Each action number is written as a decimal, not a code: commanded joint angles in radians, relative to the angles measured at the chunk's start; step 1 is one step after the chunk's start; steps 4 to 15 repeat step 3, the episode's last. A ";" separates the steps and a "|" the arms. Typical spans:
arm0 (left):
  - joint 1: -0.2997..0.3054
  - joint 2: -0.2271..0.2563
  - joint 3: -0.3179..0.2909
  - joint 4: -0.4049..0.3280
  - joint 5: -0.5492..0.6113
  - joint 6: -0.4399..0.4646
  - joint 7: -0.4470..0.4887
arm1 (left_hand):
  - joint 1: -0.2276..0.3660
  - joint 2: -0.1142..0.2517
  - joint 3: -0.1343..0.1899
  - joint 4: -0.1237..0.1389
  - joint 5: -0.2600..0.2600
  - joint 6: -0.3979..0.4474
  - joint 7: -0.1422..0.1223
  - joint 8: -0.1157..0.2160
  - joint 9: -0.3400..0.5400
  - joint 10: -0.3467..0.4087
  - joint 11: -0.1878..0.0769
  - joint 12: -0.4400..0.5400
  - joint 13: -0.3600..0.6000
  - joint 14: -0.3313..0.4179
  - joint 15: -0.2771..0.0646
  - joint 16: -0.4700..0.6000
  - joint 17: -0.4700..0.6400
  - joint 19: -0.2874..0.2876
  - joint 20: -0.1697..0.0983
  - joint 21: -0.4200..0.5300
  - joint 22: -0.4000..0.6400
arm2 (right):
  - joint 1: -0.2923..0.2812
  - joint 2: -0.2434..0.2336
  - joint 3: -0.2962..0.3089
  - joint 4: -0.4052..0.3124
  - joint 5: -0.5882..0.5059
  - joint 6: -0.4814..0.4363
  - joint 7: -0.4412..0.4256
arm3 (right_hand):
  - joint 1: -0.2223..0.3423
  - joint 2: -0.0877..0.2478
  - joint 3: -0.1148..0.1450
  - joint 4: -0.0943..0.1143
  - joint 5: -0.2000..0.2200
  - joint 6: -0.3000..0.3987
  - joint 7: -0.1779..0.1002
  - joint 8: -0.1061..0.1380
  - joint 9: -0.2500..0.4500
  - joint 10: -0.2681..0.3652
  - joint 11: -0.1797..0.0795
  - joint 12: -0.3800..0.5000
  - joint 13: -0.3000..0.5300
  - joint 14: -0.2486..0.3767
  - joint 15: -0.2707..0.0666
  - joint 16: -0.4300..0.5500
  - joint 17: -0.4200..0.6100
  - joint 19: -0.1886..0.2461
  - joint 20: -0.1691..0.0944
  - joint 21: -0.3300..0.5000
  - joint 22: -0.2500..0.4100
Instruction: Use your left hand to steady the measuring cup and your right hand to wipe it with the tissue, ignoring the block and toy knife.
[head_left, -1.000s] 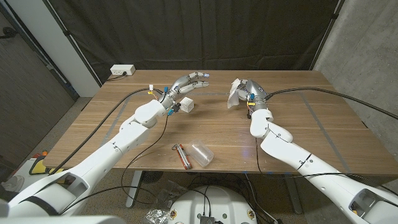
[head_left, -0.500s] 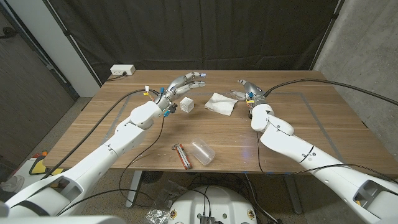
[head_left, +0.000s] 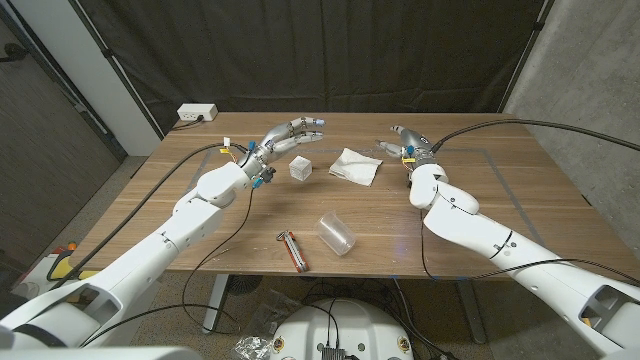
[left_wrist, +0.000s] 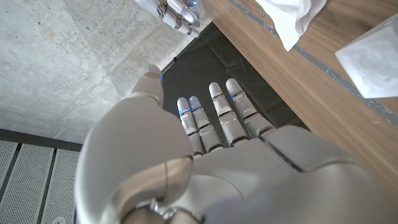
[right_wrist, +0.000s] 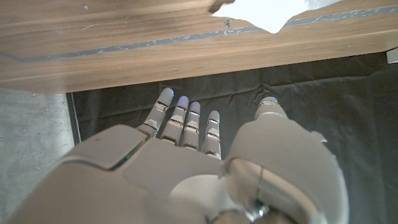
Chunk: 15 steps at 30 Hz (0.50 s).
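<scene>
- Both hands hold nothing: the left hand (head_left: 289, 135) hangs with its fingers half curled beside the small white translucent block (head_left: 299, 168), and the right hand (head_left: 405, 143) has its fingers stretched out, apart, near the crumpled white tissue (head_left: 356, 165).
- Clear plastic measuring cup (head_left: 337, 235) lies on its side near the front edge of the wooden table (head_left: 520, 200), well apart from both hands.
- Judging by this, the wiping looks finished or not begun (I cannot tell which); nothing grips the cup or tissue.
- Count: one cup, one tissue, one block, one red-and-grey toy knife (head_left: 293, 250) just beside the cup.
</scene>
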 joint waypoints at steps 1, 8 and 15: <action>-0.010 0.011 -0.005 0.064 -0.057 -0.017 -0.095 | -0.003 0.007 0.002 0.006 0.002 0.001 0.003 -0.004 -0.001 -0.003 -0.004 -0.003 0.004 -0.009 -0.138 0.002 -0.001 -0.006 0.000 0.006 0.002 | -0.023 0.004 -0.025 -0.056 -0.048 -0.081 -0.062 | 0.006 0.011 0.012 -0.005 0.001 0.014 -0.002 0.010 -0.001 0.011 0.000 0.009 -0.001 0.018 -0.007 0.013 -0.002 0.013 0.000 -0.004 0.001; -0.005 0.009 -0.011 0.072 -0.066 -0.027 -0.097 | -0.003 0.008 0.002 0.007 0.002 -0.001 0.004 -0.005 -0.001 -0.003 -0.002 -0.003 0.004 -0.010 -0.137 0.002 -0.001 -0.006 0.001 0.007 0.002 | -0.024 0.014 -0.026 -0.060 -0.048 -0.093 -0.069 | 0.009 0.013 0.015 -0.008 0.002 0.016 -0.002 0.010 -0.001 0.012 -0.003 0.010 -0.002 0.023 -0.010 0.014 -0.004 0.014 0.000 -0.007 0.001; -0.005 0.009 -0.011 0.072 -0.066 -0.027 -0.097 | -0.003 0.008 0.002 0.007 0.002 -0.001 0.004 -0.005 -0.001 -0.003 -0.002 -0.003 0.004 -0.010 -0.137 0.002 -0.001 -0.006 0.001 0.007 0.002 | -0.024 0.014 -0.026 -0.060 -0.048 -0.093 -0.069 | 0.009 0.013 0.015 -0.008 0.002 0.016 -0.002 0.010 -0.001 0.012 -0.003 0.010 -0.002 0.023 -0.010 0.014 -0.004 0.014 0.000 -0.007 0.001</action>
